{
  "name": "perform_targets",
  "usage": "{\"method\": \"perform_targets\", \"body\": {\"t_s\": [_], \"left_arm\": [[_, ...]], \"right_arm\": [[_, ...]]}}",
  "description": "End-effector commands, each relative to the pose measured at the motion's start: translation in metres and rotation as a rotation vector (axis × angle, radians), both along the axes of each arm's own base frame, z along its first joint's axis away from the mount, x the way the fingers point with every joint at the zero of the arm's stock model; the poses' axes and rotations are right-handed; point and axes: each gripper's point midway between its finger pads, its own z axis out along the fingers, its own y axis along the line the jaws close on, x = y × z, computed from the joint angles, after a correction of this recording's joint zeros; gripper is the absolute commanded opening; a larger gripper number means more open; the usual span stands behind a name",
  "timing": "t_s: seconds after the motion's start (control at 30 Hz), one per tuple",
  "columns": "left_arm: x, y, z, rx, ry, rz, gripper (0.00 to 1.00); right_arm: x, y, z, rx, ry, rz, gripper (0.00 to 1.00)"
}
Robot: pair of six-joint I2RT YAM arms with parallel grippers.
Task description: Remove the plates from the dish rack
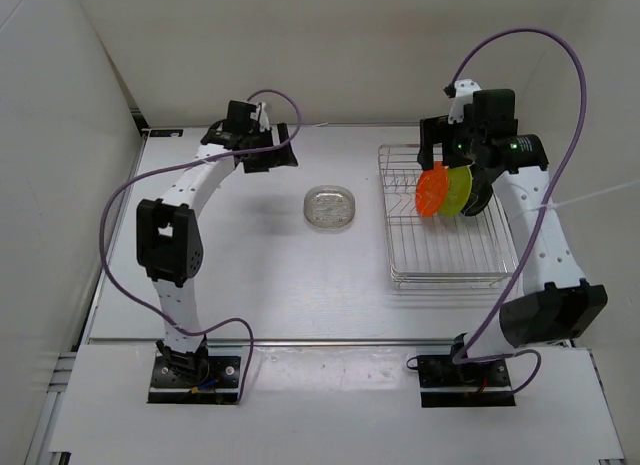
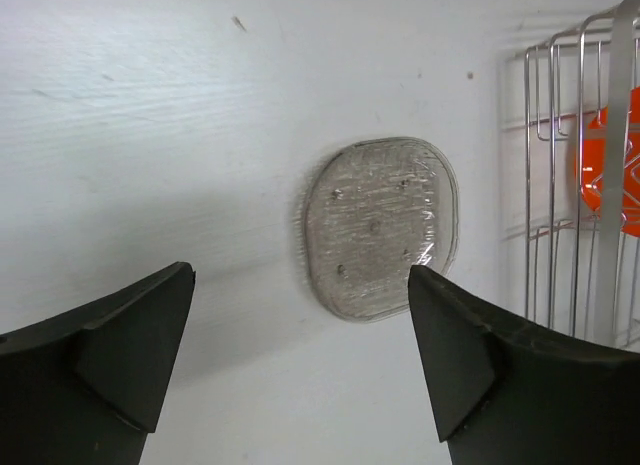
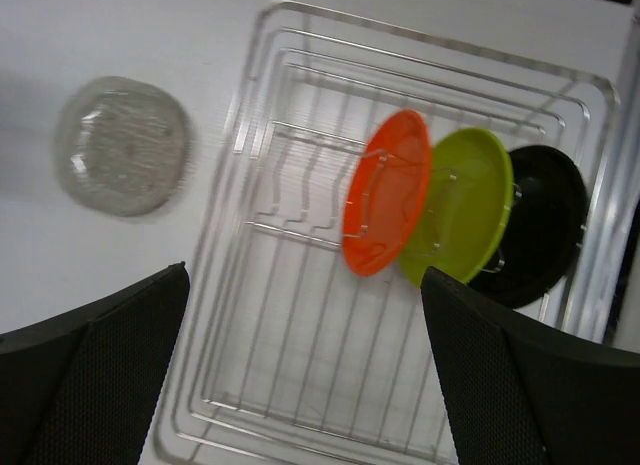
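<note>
Plates first: the clear plate [image 1: 330, 207] lies flat on the table [image 1: 250, 275], outside the rack, near the middle of the top view. The dish rack [image 1: 445, 260] sits at 3 o'clock from it, with a strip of bare table between the two.

Three plates stand on edge among the prongs toward the rack's 12 o'clock end, and they lean rather than stand straight. The orange plate [image 1: 432, 190] is the one nearest 9 o'clock. The yellow-green plate [image 1: 459, 190] is just beside it at 3 o'clock. The black plate [image 3: 535, 225] comes last in the row and shows plainly only from the right wrist.

The left gripper [image 2: 300, 275] hangs at about 10 o'clock from the clear plate, near the table's far edge. Its jaws are spread wide and hold nothing. From its wrist the clear plate shows on the table beyond the gap, touching neither finger.

The right gripper [image 3: 305, 277] hangs above the rack's 12 o'clock end, over the standing plates. Its jaws are also spread wide and empty, clear of the plates.
</note>
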Motion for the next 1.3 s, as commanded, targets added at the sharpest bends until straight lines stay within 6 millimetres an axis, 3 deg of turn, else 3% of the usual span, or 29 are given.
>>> {"method": "perform_targets", "body": {"t_s": [0.0, 0.07, 0.23, 0.27, 0.33, 0.37, 0.4, 0.5, 0.57, 0.6, 0.7, 0.83, 0.9, 0.93, 1.07, 1.27], "left_arm": [[0.002, 0.032, 0.097, 0.059, -0.229, 0.044, 1.00], [-0.003, 0.042, 0.121, 0.115, -0.273, 0.034, 1.00], [-0.011, 0.073, 0.148, 0.251, -0.311, 0.065, 1.00], [-0.021, 0.077, 0.150, 0.267, -0.317, 0.064, 1.00], [-0.028, 0.087, 0.152, 0.285, -0.329, 0.075, 1.00], [-0.034, 0.093, 0.164, 0.294, -0.359, 0.098, 1.00], [-0.040, 0.095, 0.155, 0.308, -0.342, 0.087, 1.00], [-0.050, 0.107, 0.157, 0.339, -0.355, 0.104, 1.00], [-0.054, 0.118, 0.156, 0.344, -0.349, 0.124, 1.00], [-0.055, 0.118, 0.153, 0.344, -0.347, 0.124, 1.00], [-0.060, 0.123, 0.157, 0.343, -0.355, 0.135, 1.00], [-0.061, 0.134, 0.157, 0.354, -0.350, 0.163, 1.00], [-0.061, 0.138, 0.152, 0.358, -0.338, 0.169, 1.00], [-0.061, 0.138, 0.152, 0.358, -0.338, 0.170, 1.00], [-0.061, 0.144, 0.148, 0.351, -0.322, 0.184, 1.00], [-0.061, 0.150, 0.149, 0.345, -0.328, 0.197, 1.00]], "right_arm": [[0.030, -0.039, -0.028, -0.089, 0.028, -0.103, 1.00], [0.043, -0.049, -0.042, -0.151, 0.040, -0.136, 0.96], [0.069, -0.058, -0.058, -0.223, 0.062, -0.152, 0.73], [0.076, -0.060, -0.068, -0.247, 0.080, -0.153, 0.69], [0.086, -0.063, -0.076, -0.267, 0.096, -0.171, 0.66], [0.088, -0.067, -0.082, -0.291, 0.107, -0.180, 0.66], [0.091, -0.068, -0.084, -0.298, 0.110, -0.186, 0.64], [0.098, -0.074, -0.094, -0.329, 0.118, -0.204, 0.63], [0.100, -0.075, -0.114, -0.351, 0.155, -0.198, 0.63], [0.100, -0.075, -0.114, -0.352, 0.155, -0.198, 0.56], [0.099, -0.075, -0.128, -0.359, 0.187, -0.193, 0.54], [0.097, -0.078, -0.150, -0.379, 0.239, -0.191, 0.36], [0.097, -0.079, -0.150, -0.386, 0.238, -0.199, 0.34], [0.096, -0.080, -0.158, -0.391, 0.256, -0.196, 0.25], [0.096, -0.080, -0.158, -0.391, 0.256, -0.196, 0.26], [0.096, -0.080, -0.161, -0.407, 0.262, -0.222, 0.03]]}}
